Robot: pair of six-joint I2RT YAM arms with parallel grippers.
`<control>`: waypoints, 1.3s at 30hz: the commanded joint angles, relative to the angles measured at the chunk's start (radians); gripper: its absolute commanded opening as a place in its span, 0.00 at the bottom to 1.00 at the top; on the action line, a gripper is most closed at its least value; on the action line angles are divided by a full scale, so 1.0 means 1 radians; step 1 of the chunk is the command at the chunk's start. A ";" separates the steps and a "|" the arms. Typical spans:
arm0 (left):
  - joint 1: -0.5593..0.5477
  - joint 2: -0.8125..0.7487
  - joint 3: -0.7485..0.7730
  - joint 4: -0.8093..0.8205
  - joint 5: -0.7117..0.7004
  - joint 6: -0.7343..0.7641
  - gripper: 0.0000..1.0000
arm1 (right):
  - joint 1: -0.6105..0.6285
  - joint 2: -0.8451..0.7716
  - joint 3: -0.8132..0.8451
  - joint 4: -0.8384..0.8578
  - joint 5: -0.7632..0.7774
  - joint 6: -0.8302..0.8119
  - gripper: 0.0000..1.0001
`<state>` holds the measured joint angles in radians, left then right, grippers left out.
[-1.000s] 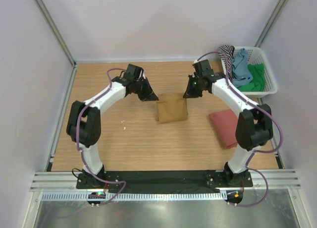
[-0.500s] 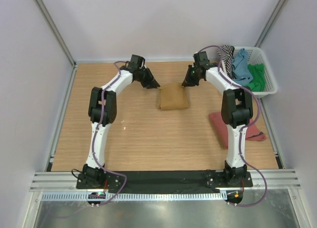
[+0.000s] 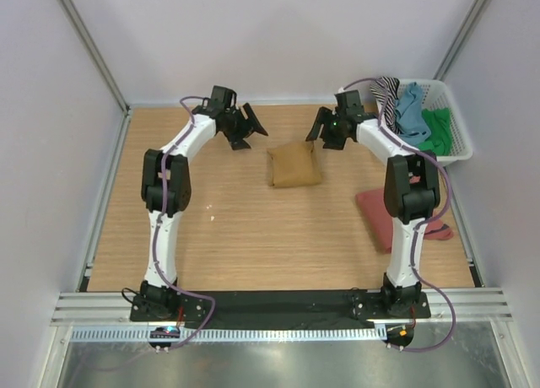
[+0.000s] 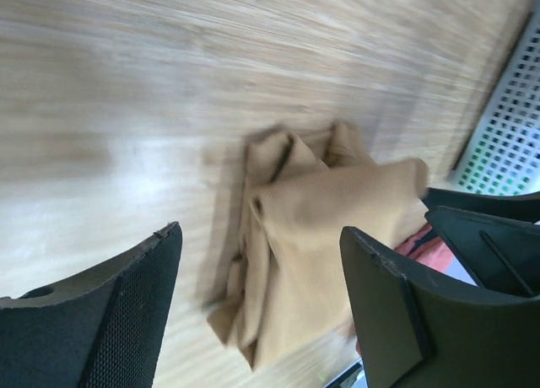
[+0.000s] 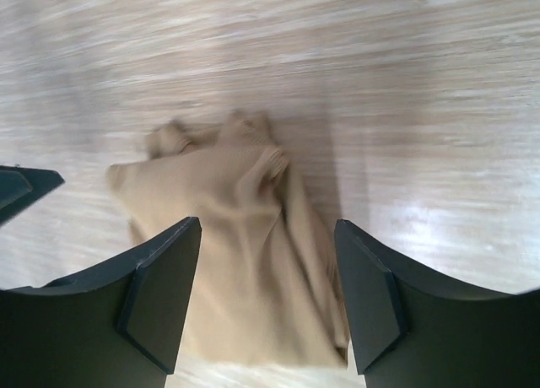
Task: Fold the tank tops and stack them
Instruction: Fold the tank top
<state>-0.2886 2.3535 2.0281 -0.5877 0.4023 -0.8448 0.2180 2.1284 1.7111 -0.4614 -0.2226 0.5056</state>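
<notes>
The wooden table (image 3: 219, 236) is holding two folded shirts. A brown tank top (image 3: 294, 166) is lying near the middle, toward the far side, folded into a lumpy square. A red tank top (image 3: 375, 211) is lying flat near the right edge, well apart from the brown one, with only part of it showing. A white basket (image 3: 456, 131) is sitting at the far right corner.

The top view is lit brightly and evenly, with only faint shadows cast. In both wrist views the wooden surface (image 4: 211, 59) is streaked by motion blur, pale glare is reflected from it, and the ochre tank top (image 5: 236, 261) is softened.
</notes>
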 commanded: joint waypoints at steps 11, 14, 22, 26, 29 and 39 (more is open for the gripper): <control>-0.129 -0.231 -0.166 0.167 0.087 -0.052 0.44 | -0.002 -0.148 -0.171 0.364 -0.415 0.106 0.16; -0.132 -0.157 -0.140 0.218 0.116 -0.102 0.33 | -0.006 -0.065 -0.163 0.481 -0.517 0.224 0.10; -0.090 0.079 -0.026 0.281 0.090 -0.171 0.20 | -0.052 0.155 -0.211 0.753 -0.594 0.424 0.04; -0.072 0.171 0.032 0.276 0.087 -0.168 0.19 | -0.078 0.272 -0.171 0.722 -0.572 0.432 0.02; -0.064 0.185 0.050 0.261 0.087 -0.149 0.19 | -0.083 0.285 -0.163 0.699 -0.558 0.409 0.02; -0.069 -0.094 -0.083 0.255 0.035 -0.022 0.32 | -0.080 -0.043 -0.310 0.678 -0.553 0.314 0.10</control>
<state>-0.3641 2.3978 1.9518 -0.3515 0.4591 -0.9215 0.1402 2.2642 1.4361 0.2062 -0.7841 0.8730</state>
